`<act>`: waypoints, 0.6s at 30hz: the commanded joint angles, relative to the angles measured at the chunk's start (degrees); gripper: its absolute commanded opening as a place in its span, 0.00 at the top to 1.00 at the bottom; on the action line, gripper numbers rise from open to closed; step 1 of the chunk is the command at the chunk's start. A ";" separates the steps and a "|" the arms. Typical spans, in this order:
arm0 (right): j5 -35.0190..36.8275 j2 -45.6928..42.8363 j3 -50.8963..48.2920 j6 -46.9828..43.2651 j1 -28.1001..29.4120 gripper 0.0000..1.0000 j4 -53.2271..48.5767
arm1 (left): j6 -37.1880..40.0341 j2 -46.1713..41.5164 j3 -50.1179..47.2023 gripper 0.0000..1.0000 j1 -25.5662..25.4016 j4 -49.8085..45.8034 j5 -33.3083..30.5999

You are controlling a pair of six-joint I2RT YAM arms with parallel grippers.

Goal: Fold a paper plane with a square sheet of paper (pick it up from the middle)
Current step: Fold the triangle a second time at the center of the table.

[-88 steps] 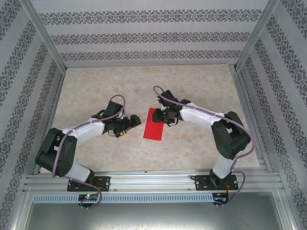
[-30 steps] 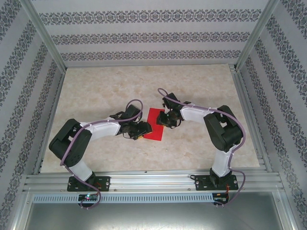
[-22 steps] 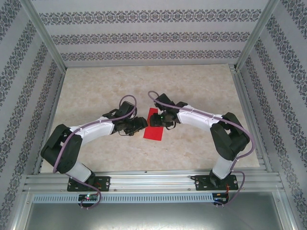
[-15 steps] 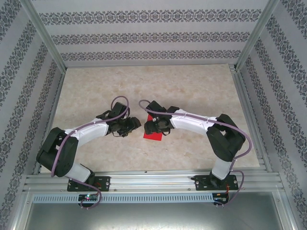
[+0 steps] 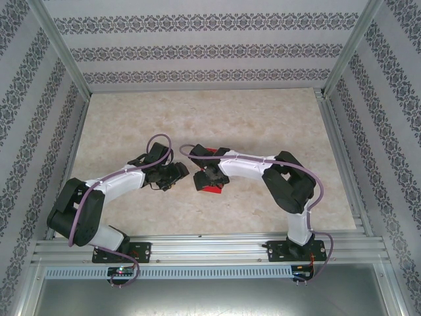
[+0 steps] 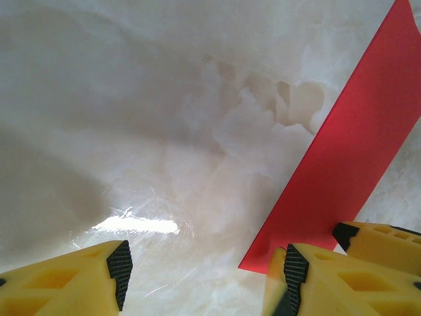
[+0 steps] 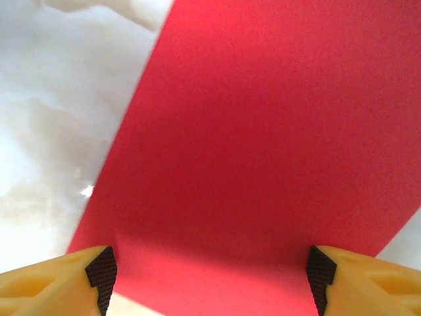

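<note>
Both arms are bolted at the near edge of the surface [image 5: 263,118]. They bend inward so that their heads meet somewhat nearer that edge than the far one, about midway between the left and right edges. From overhead, you see the left claw [image 5: 176,173] just left of the oblong sheet of paper [image 5: 214,190], pointing toward it. The right claw [image 5: 205,179] hangs directly over the sheet and hides most of it. There only a red strip along the sheet's near side and a red patch at its far side are on view.

The wrist cameras give you what the overhead view does not. At the left claw [image 6: 207,270] the yellow fingers with black pads [image 6: 120,263] are spread, with bare surface between them. The sheet [image 6: 348,151] runs as a flat red band up the right side of that view. Its near corner is touching or just beside the right-hand finger; you cannot tell which. A further yellow, black-tipped piece [image 6: 375,238] shows behind that finger, and whose it is cannot be settled.

At the right claw [image 7: 210,280] the fingers [image 7: 102,268] are spread wide, one toward each side of the sheet [image 7: 263,145]. The sheet lies flat and smooth on the surface below them, gripped by neither finger.

Beyond the claws, the far half of the surface is marbled beige, backed by patterned walls [image 5: 210,49].
</note>
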 commanded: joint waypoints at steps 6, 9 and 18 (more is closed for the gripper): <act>3.38 2.06 -1.03 -0.19 0.22 0.29 -2.98 | -0.45 -0.62 -0.27 0.33 0.62 -1.86 -0.44; 3.27 1.60 -2.17 -0.09 -0.49 0.34 -2.23 | -0.33 -0.50 -0.28 0.33 0.59 -1.90 -0.36; 1.42 -0.39 -4.81 -0.78 -2.76 0.47 -0.06 | 0.13 -0.04 -0.09 0.33 0.58 -1.16 1.01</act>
